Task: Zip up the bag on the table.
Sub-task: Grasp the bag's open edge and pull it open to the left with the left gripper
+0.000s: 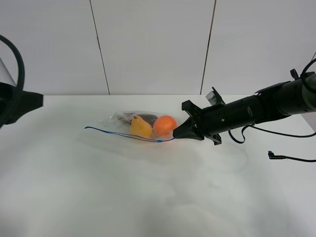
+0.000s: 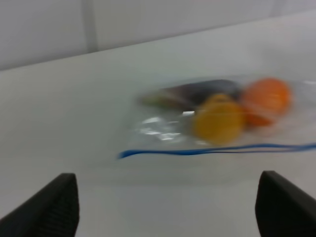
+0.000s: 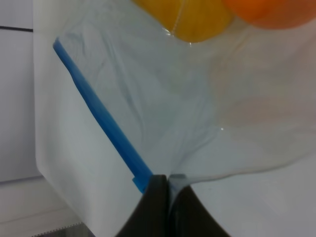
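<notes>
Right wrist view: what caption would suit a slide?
Right gripper pinching the blue zipper strip at one end of the bag, a yellow item and an orange item inside.

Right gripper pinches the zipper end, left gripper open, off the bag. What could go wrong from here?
1. The right gripper holds only a thin corner by the blue zipper strip; the film may slip out.
2. The left gripper is open and apart from the bag, which, held at only one end, may slide across the table.

No legible text, label, brand, number or sign; none on the bag (image 1: 140, 126)
</notes>
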Robot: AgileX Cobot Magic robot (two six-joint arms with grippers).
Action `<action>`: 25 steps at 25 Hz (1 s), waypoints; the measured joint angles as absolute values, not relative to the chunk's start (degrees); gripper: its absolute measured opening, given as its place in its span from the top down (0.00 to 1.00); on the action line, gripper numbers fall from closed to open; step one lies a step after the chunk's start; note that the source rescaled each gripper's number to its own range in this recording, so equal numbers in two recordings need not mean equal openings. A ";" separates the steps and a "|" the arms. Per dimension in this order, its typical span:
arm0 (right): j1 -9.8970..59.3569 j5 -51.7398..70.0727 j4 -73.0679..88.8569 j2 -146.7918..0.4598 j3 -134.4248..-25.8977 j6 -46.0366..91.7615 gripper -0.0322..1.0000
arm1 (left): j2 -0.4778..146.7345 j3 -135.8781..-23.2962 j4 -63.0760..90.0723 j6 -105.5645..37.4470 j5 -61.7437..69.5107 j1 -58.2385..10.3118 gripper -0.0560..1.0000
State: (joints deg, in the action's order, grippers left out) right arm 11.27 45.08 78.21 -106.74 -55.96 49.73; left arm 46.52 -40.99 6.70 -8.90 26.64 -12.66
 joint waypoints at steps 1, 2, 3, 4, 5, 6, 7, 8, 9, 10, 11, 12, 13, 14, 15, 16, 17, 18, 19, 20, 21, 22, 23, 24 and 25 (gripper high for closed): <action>11.27 45.08 78.21 -106.74 -55.96 50.10 0.97 | 46.76 -40.99 6.69 -8.96 26.02 -16.59 0.11; 11.27 45.08 78.21 -106.74 -55.96 50.22 0.97 | 46.88 -40.99 6.55 -9.12 25.64 -21.14 0.11; 11.27 45.08 78.21 -106.74 -55.96 50.37 0.97 | 46.86 -40.99 6.08 -9.64 25.39 -25.20 0.11; 11.27 45.08 78.21 -106.74 -55.96 50.56 0.97 | 46.86 -40.99 5.17 -10.55 25.23 -30.10 0.11; 11.27 45.11 78.21 -106.74 -55.96 50.69 0.97 | 46.86 -40.99 4.01 -11.45 25.17 -34.83 0.11; 11.27 45.15 78.21 -106.74 -55.96 50.95 0.97 | 46.86 -40.99 2.86 -12.52 25.17 -38.40 0.11; 11.27 45.27 78.21 -106.74 -55.96 51.09 0.97 | 46.86 -40.99 1.33 -13.61 25.09 -42.19 0.11; 11.27 45.34 78.21 -106.74 -55.96 51.23 0.97 | 46.86 -40.99 -0.39 -14.38 24.64 -45.31 0.11; 11.27 45.39 78.21 -106.74 -55.96 51.29 0.97 | 46.86 -40.99 -3.08 -15.61 23.48 -49.24 0.11; 11.27 45.45 78.21 -106.74 -55.96 51.33 0.97 | 46.86 -40.99 -3.92 -15.66 22.88 -50.30 0.11; 11.27 45.56 78.21 -106.74 -55.96 51.33 0.97 | 46.86 -40.99 -4.41 -15.52 22.14 -50.75 0.11; 11.27 45.56 78.21 -106.74 -55.96 51.33 0.97 | 46.86 -40.99 -4.79 -15.20 21.25 -50.82 0.11; 11.27 45.63 78.21 -106.74 -55.96 51.40 0.97 | 47.06 -40.99 -5.22 -14.86 20.26 -50.82 0.11; 11.27 45.73 78.21 -106.74 -55.96 51.47 0.97 | 47.34 -40.99 -5.39 -14.70 19.12 -50.82 0.11; 11.27 45.79 78.21 -106.74 -55.96 51.47 0.97 | 48.00 -40.99 -5.44 -14.57 18.10 -50.82 0.11; 11.27 45.78 78.21 -106.74 -55.96 51.47 0.97 | 48.92 -40.99 -5.44 -14.53 16.82 -50.82 0.11; 11.27 45.78 78.21 -106.74 -55.96 51.47 0.97 | 50.23 -40.99 -5.44 -14.53 15.56 -50.82 0.11; 11.27 45.85 78.21 -106.74 -55.96 51.47 0.97 | 51.58 -40.99 -5.44 -14.53 14.61 -50.82 0.11; 11.27 45.92 78.21 -106.74 -55.96 51.47 0.97 | 53.53 -40.99 -5.44 -14.58 13.54 -50.82 0.11; 11.27 46.03 78.21 -106.74 -55.96 51.47 0.97 | 55.77 -40.99 -5.44 -14.95 12.53 -50.82 0.11; 11.27 46.10 78.21 -106.74 -55.96 51.47 0.97 | 57.72 -40.99 -5.44 -15.63 11.43 -50.82 0.11; 11.27 46.18 78.21 -106.74 -55.96 51.47 0.97 | 60.18 -40.99 -5.44 -16.60 10.35 -50.82 0.11; 11.27 46.27 78.21 -106.74 -55.96 51.47 0.97 | 62.62 -40.99 -5.44 -17.47 9.15 -50.82 0.11; 11.27 46.42 78.21 -106.74 -55.96 51.47 0.97 | 65.03 -40.99 -5.44 -18.55 7.41 -50.82 0.11; 11.27 46.83 78.21 -106.74 -55.96 51.47 0.97 | 66.98 -40.99 -5.50 -19.41 5.88 -50.82 0.12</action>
State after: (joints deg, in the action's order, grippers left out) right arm 11.27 46.83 78.21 -106.74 -55.96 51.47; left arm 66.98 -40.99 -5.50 -19.41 5.88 -50.82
